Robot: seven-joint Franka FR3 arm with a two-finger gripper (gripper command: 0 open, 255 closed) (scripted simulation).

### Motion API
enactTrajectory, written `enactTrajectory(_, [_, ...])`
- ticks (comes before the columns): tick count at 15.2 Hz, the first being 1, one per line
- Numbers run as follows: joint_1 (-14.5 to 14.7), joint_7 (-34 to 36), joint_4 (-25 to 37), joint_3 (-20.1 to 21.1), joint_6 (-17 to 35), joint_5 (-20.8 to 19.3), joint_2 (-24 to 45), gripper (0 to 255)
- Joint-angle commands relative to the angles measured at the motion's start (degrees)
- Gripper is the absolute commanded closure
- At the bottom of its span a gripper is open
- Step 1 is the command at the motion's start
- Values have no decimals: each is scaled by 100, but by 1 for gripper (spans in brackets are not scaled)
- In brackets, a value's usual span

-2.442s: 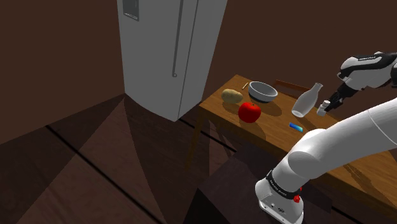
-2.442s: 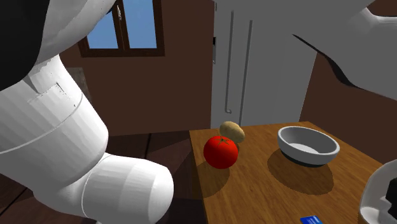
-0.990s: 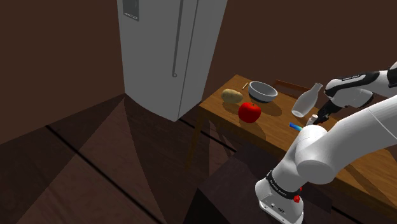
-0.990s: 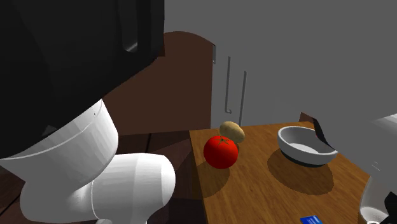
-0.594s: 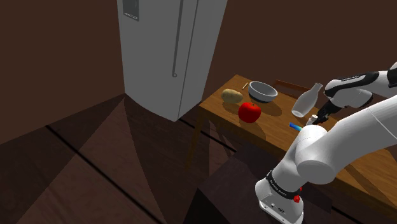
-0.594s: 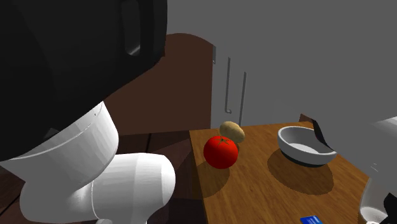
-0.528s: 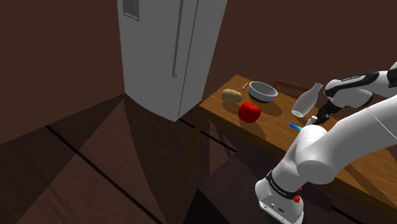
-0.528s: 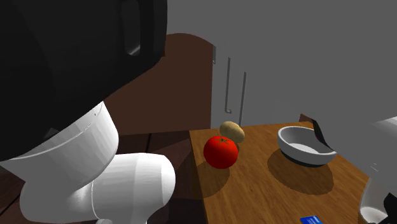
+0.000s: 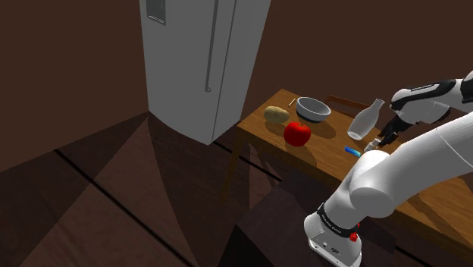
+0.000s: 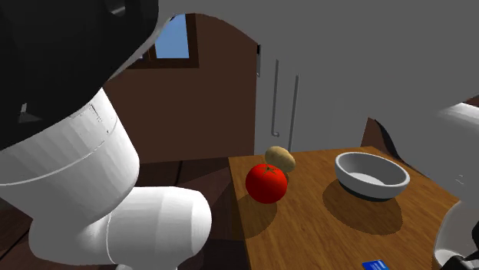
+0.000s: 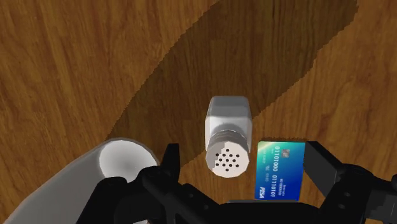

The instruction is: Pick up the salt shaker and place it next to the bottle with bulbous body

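Through the wrist view I am looking straight down on the salt shaker (image 11: pixel 228 133), a pale square body with a round perforated cap, standing upright on the wooden desk (image 11: pixel 76 70). My fingers (image 11: pixel 318 167) are standing apart, one on each side of the shaker, and neither is touching it, so I am gripping nothing. A blue card (image 11: pixel 277 168) is lying flat on the desk just beside the shaker, between it and one finger. Near the other finger the round base of the white bottle (image 11: pixel 124 159) is showing, close to the shaker. The shoulder view is giving the wider layout: my fingers (image 9: pixel 383 137) are hanging low over the desk (image 9: pixel 424 201) just beside the bottle (image 9: pixel 366 121) with its bulbous body and narrow neck, on that view's right, and the card (image 9: pixel 352 151) is lying nearby toward the desk's front edge. Further to that view's left a grey bowl (image 9: pixel 313 108), a red fruit (image 9: pixel 297 133) and a potato (image 9: pixel 276 114) are sitting near the desk's end, with a tall grey fridge (image 9: pixel 201 61) beyond. The second exterior view is looking past my white arm (image 10: pixel 77 176) at the fruit (image 10: pixel 266 182), potato (image 10: pixel 281 159) and bowl (image 10: pixel 371 176), and it is catching a window (image 10: pixel 170 37) with blue sky.
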Motion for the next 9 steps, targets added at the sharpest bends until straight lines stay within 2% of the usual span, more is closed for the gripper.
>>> enactTrajectory(1, [-604,-116,94,628,-294,173,85,0])
enactTrajectory(9, [-598,-91,96,628,-300,138,57,0])
